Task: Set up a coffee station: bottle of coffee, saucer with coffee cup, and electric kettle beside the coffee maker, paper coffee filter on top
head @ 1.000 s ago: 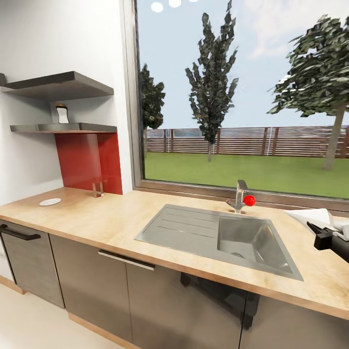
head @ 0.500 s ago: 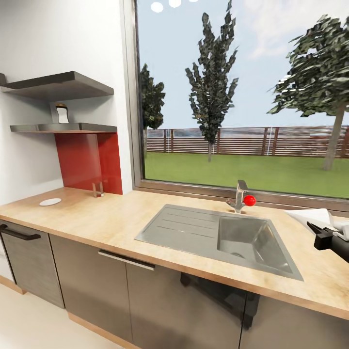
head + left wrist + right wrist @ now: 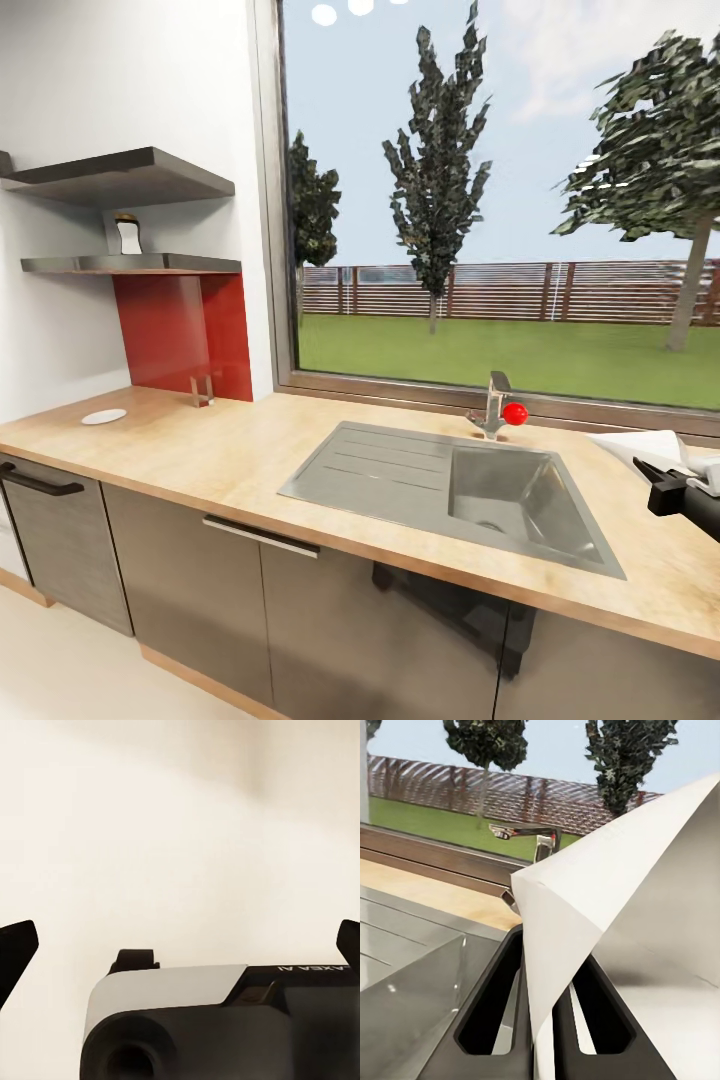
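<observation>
The bottle of coffee (image 3: 127,233) stands on the kitchen shelf (image 3: 130,264) at upper left. On the kitchen countertop (image 3: 230,450) below it, near the left end, lies the white saucer (image 3: 104,416). At the right edge my right gripper (image 3: 668,490) hangs over the worktop, shut on the white paper coffee filter (image 3: 645,445); up close, the folded filter (image 3: 607,892) is pinched between the two dark fingers (image 3: 491,1016). My left gripper (image 3: 180,945) is open, its fingertips far apart over a plain pale surface. The coffee maker, coffee cup and electric kettle are out of view.
A steel sink (image 3: 470,485) with a drainboard is set into the worktop, with a faucet (image 3: 493,403) and red knob (image 3: 515,413) behind it. A small clear holder (image 3: 202,390) stands by the red backsplash (image 3: 180,335). A large window runs behind the counter.
</observation>
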You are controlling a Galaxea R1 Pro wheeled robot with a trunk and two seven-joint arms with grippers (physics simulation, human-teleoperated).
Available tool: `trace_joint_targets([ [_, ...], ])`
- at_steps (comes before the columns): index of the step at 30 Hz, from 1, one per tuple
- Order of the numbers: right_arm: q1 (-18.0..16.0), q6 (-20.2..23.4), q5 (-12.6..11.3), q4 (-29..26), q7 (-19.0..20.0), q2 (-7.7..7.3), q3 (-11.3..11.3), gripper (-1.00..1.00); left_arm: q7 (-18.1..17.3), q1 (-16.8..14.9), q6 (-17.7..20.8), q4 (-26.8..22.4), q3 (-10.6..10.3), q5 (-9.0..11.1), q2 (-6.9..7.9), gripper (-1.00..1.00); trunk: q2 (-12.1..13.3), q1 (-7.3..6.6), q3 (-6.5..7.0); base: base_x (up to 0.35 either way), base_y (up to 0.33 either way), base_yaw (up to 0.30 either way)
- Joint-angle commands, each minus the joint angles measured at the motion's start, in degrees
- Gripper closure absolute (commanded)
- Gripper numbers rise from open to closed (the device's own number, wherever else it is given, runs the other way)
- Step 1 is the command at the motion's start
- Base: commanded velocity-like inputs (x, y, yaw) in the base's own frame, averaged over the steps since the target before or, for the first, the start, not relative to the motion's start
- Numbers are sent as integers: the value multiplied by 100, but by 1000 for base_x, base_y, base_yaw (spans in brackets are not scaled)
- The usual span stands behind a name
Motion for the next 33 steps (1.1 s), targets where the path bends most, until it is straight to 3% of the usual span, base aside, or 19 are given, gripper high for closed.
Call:
trace_joint_targets([
  [1,-6,55,7,-8,22,1,-8,100,2,2,-7,-8,6,2,-1,-100,-4,0,-6,0,0,0],
  [21,-6,55,7,-8,17,1,-8,100,2,2,-7,-8,6,2,-1,-100,-4,0,-6,0,0,0],
  [25,-69,111,-66,-137,172,131,122,100,2,11,-7,-32,17,5,-55,-100,-4,0,-6,0,0,0],
  [33,-69,220,-152,-252,172,139,202,100,2,11,-7,-32,17,5,-55,-100,-4,0,-6,0,0,0],
])
